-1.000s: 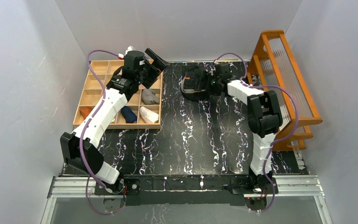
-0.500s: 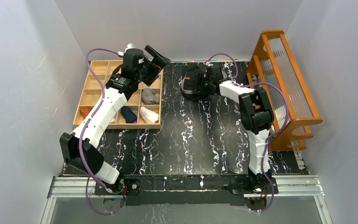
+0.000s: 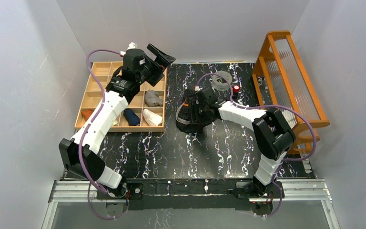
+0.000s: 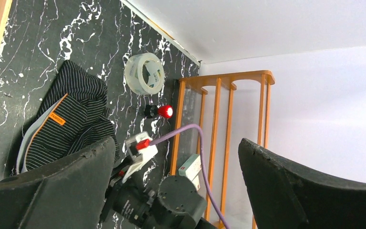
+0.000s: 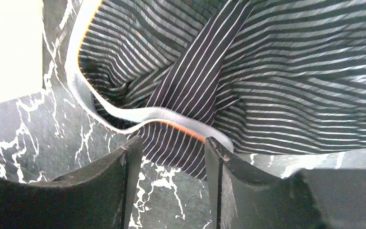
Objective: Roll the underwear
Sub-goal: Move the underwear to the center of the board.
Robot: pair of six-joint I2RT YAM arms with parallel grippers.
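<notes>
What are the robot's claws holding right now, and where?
The right gripper is part open, with no clear pinch on the striped underwear at its grey waistband edge; the left gripper is open and holds nothing.

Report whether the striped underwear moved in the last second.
Yes. The striped underwear slid toward the near edge of the table, now level with the wooden tray at its near corner.

R gripper: finger bases are cut off by the bottom edge; whether the underwear fold lying between its fingers is pinched can't be told. The cloth is cropped at top & right, beyond the gripper. A white patch far left of it is blown out, unidentifiable. L gripper: both fingers are cropped at the bottom; label text ahead-left is too small to be read.
</notes>
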